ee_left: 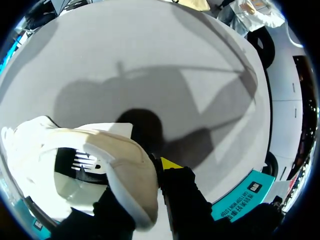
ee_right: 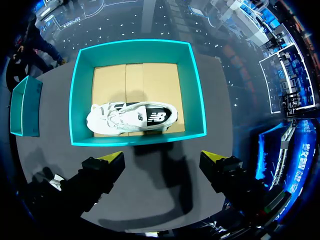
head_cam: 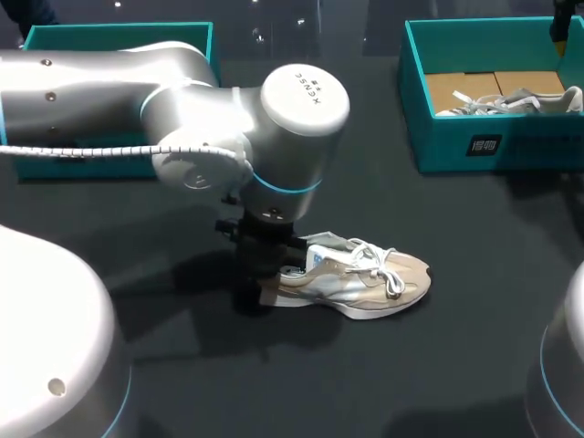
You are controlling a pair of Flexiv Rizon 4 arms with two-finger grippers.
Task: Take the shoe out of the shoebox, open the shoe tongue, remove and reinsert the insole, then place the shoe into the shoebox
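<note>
My left arm (head_cam: 182, 100) is nearest, reaching in from the left edge across the middle of the tabletop (head_cam: 182, 365). Its pincer (head_cam: 264, 274) points straight down at the heel of the shoe (head_cam: 360, 278). It is clamped on the heel. One yellow-tipped finger (ee_left: 170, 163) presses the outside of the heel wall, and the other is hidden under the heel's rim. The shoe lies on its sole about mid-tabletop, with its toe toward the right edge and its laces loose on top. Bare tabletop lies on its near side and between it and the shoebox (head_cam: 511, 146).

The shoebox stands open at the far right corner, well apart from the shoe. A second shoe (head_cam: 511, 102) lies on its side on the brown floor of the box. My right pincer (ee_right: 162, 162) hangs over bare tabletop just on the near side of the shoebox's front wall. Its fingers are spread wide with nothing between them. A second teal box (head_cam: 119, 36) sits at the far left corner, partly behind my left arm.
</note>
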